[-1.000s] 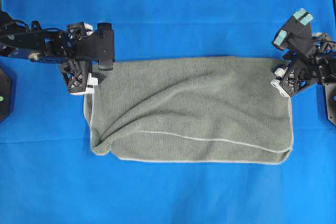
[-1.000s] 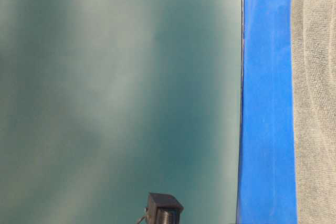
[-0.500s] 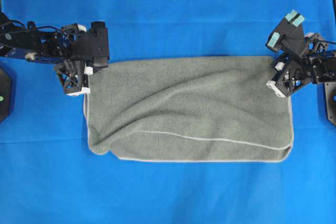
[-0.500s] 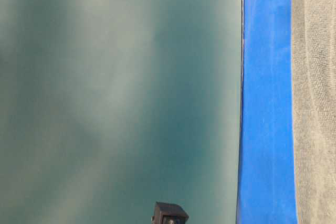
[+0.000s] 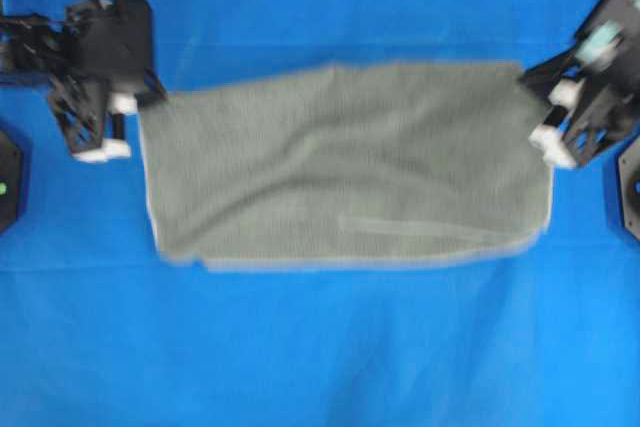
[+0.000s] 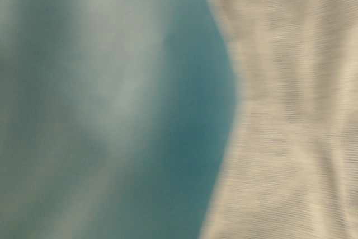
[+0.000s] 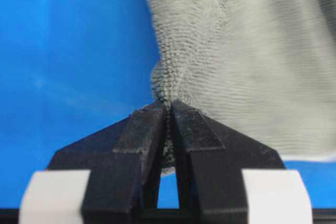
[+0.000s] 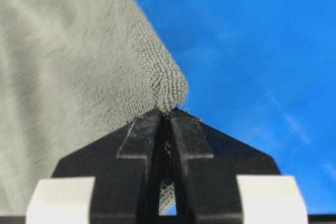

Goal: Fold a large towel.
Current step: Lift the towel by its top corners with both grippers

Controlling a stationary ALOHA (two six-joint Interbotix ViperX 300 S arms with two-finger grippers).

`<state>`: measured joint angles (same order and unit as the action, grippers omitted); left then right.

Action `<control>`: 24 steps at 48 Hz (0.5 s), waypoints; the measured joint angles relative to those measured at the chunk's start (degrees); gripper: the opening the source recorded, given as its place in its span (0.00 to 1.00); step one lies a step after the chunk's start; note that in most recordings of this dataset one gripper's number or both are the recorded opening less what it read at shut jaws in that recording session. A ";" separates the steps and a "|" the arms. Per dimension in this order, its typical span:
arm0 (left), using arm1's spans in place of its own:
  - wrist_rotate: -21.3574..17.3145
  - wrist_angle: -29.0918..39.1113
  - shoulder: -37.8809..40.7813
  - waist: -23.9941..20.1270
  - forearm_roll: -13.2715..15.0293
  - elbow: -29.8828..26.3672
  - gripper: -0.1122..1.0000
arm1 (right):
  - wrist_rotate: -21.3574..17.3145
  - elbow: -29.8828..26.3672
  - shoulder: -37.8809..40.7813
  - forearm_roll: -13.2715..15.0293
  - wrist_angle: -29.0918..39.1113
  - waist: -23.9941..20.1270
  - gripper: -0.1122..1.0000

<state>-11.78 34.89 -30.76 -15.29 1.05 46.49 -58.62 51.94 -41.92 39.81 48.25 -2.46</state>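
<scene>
Two arms work over a desk draped in a bright blue cloth (image 5: 320, 347), the largest thing we see. On it the grey-green terry towel (image 5: 345, 172) is spread wide across the middle, folded over on itself, with a thin pale hem (image 5: 380, 262) along its near edge and creases across its upper layer. We see its far left corner raised toward the left pincer (image 5: 128, 105) and its far right corner toward the right pincer (image 5: 545, 107). In the left wrist view the left pincer (image 7: 169, 109) is clenched on a bunched corner of towel (image 7: 252, 51). In the right wrist view the right pincer (image 8: 167, 115) is likewise clenched on a towel (image 8: 68, 77) corner. The table-level view is blurred, with towel (image 6: 291, 110) filling its right side
</scene>
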 measured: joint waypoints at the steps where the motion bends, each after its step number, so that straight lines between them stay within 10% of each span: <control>1: 0.00 0.70 -0.97 0.09 0.00 -0.53 0.13 | 0.44 -0.70 -0.97 -0.09 1.05 -0.70 0.13; 14: 2.64 4.13 -9.58 0.09 0.18 -5.19 0.13 | 3.16 -8.44 -5.36 0.35 5.71 -5.10 0.13; 24: 5.89 0.70 -11.69 5.89 0.88 -5.27 0.13 | 3.08 -9.40 -3.69 7.91 5.98 -3.25 0.13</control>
<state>-5.89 35.60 -42.45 -9.40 1.93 41.22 -55.55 42.54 -45.62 47.72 54.23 -5.71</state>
